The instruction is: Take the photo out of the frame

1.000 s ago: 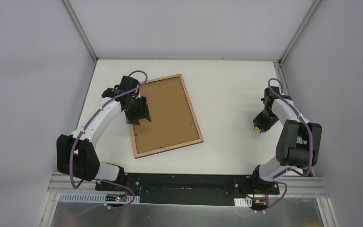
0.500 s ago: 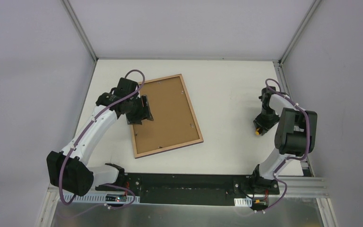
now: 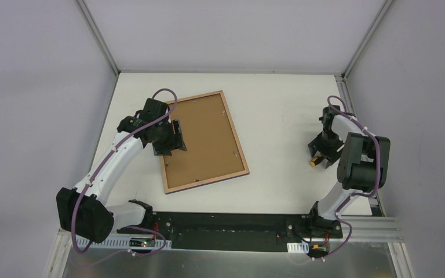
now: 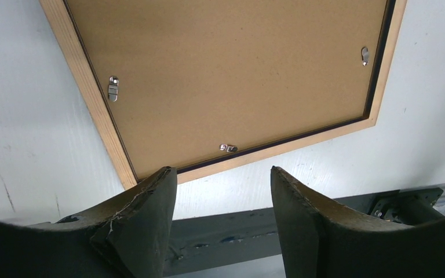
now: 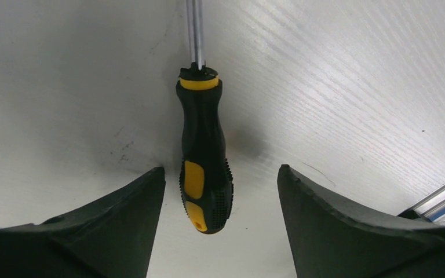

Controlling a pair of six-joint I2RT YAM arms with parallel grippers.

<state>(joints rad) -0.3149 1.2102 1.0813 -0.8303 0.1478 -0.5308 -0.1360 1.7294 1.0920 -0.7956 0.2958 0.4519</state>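
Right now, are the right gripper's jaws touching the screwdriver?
Apart. The right wrist view shows the right gripper open around the screwdriver lying on the table, with bare table visible between the handle and each jaw.

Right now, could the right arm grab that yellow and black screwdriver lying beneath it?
Probably yes. The right arm's fingers are spread open on either side of the handle of the screwdriver, which lies flat on the table, and nothing shows between it and them.
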